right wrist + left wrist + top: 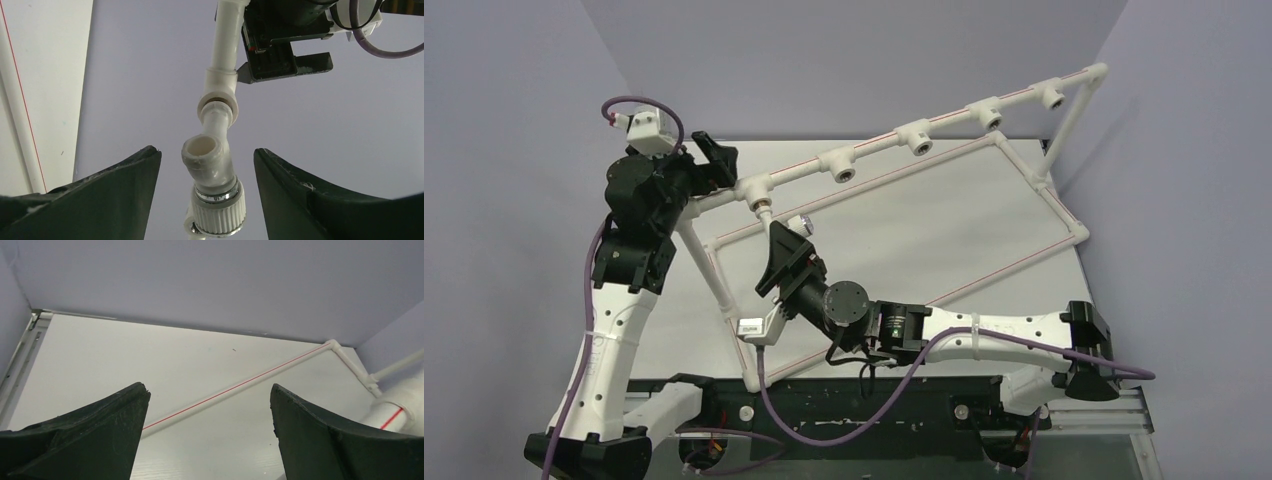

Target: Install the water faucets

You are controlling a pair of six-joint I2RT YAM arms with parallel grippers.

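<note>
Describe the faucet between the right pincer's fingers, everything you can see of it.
The faucet is white plastic: open round spout, chrome ring, ribbed white knob. Its stem sits in the leftmost tee socket. It lies inside the open right pincer, whose fingers flank it without touching.

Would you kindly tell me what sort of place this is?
Probably a lab test cell: plain lavender walls enclose a white table, and a white pipe frame stands on it as a practice fixture.

Surface: white table (904,250), flat | On it: white pipe frame (1064,217), red-striped pipes | Contact: rectangular base resting on the tabletop, spanning left to right edge
</note>
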